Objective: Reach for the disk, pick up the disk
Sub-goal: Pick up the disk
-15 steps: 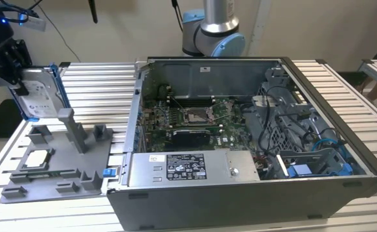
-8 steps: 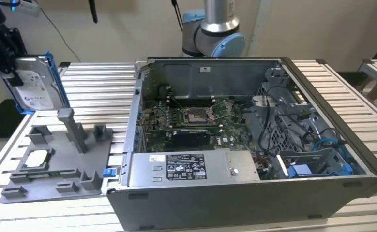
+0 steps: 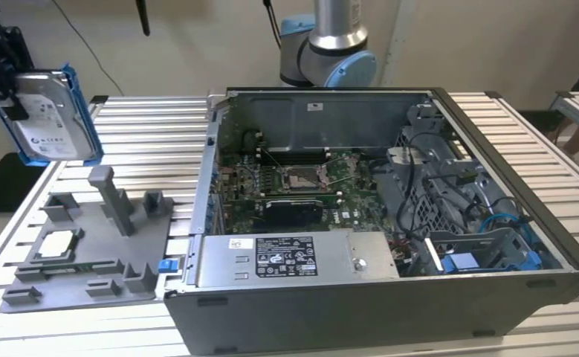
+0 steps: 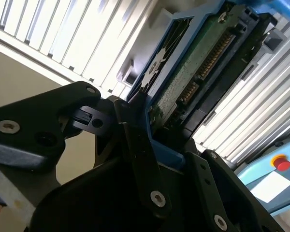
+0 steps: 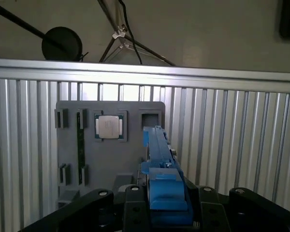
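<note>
The disk [image 3: 51, 115] is held in the air, clear of the table [image 3: 140, 134], at the exterior view's upper left. The gripper [image 3: 7, 82] is clamped on it; the dark fingers [image 4: 135, 135] press on opposite sides of the disk's near end.

Position relative to gripper: in the exterior view the gripper is at the disk's upper edge, towards the exterior view's left, and the disk hangs below and beside it. In the first wrist view the disk [image 5: 159, 154] runs straight out from between the fingers.

Orientation: the disk stands on edge. Its long axis is near vertical, tilted slightly. The labelled face is turned towards the exterior view's right and the camera. The blue frame runs along the edges. In the second wrist view the circuit-board face [image 4: 198, 72] and its connector are exposed.

Surroundings:
- Table: slatted aluminium.
- Case [image 3: 369, 312]: open, on the table, towards the exterior view's right of the disk, well apart from it.
- Arm [image 3: 334, 44]: base stands behind the case.
- Fixture [image 3: 71, 253]: grey plate on the table, below the disk, not touching it.
- Chip [image 3: 56, 244]: silver square seated in a recess of the fixture.
</note>
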`<action>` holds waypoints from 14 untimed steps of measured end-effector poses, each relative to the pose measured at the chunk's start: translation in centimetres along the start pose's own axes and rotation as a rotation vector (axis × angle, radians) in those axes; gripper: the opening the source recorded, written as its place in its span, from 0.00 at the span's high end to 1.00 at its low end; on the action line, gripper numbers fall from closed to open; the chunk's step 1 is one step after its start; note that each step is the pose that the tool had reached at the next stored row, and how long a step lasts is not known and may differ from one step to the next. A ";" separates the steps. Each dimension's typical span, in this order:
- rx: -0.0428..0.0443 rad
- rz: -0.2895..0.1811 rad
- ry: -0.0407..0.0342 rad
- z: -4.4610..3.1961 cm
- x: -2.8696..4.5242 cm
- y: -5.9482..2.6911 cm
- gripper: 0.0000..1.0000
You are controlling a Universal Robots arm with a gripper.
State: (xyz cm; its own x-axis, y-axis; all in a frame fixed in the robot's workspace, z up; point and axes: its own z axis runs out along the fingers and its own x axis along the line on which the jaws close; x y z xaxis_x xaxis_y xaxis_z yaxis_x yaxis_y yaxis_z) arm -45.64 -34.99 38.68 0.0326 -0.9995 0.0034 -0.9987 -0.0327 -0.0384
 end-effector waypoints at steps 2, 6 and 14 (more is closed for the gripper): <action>0.0015 0.000 0.0000 -0.52 0.00 -0.01 1.00; 0.0035 0.000 0.0001 -1.61 0.00 -0.05 1.00; 0.0110 0.000 0.0004 -3.61 0.01 -0.13 1.00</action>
State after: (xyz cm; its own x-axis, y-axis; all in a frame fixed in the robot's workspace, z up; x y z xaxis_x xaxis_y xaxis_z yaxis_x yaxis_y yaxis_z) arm -45.65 -34.99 42.29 0.0326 -0.9995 0.0038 -0.9982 -0.0327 -0.0495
